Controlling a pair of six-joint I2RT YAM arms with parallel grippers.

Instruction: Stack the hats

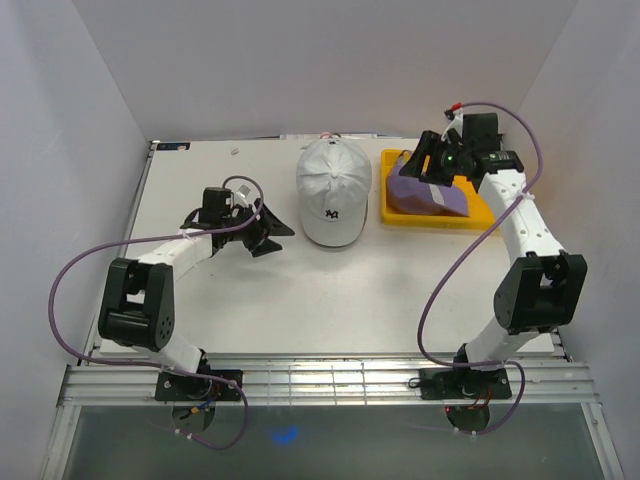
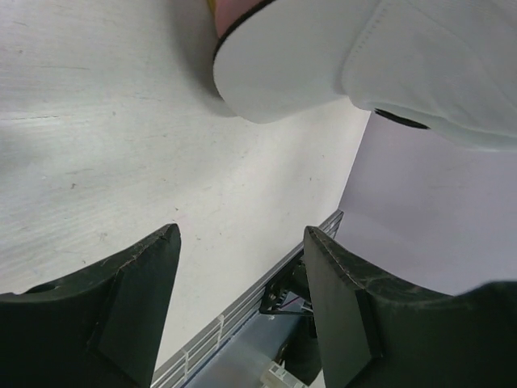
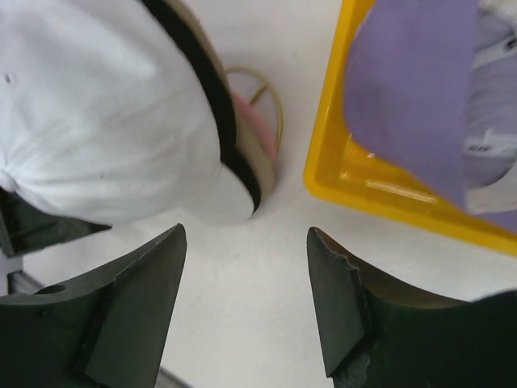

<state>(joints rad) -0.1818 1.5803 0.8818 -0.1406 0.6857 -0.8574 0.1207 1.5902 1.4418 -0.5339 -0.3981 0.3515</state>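
Observation:
A white hat sits in the middle of the table, brim toward the arms. In the right wrist view a black hat's edge and a pink hat's edge show under the white hat. A purple hat lies in the yellow tray. My left gripper stands open just left of the white brim, with nothing between its fingers. Over the tray's far left corner my right gripper is open and empty too, with bare table between its fingers.
A gold wire stand peeks out behind the stacked hats. The tray's yellow wall stands below the right gripper. White walls close in the table at the back and sides. The left gripper faces the white hat.

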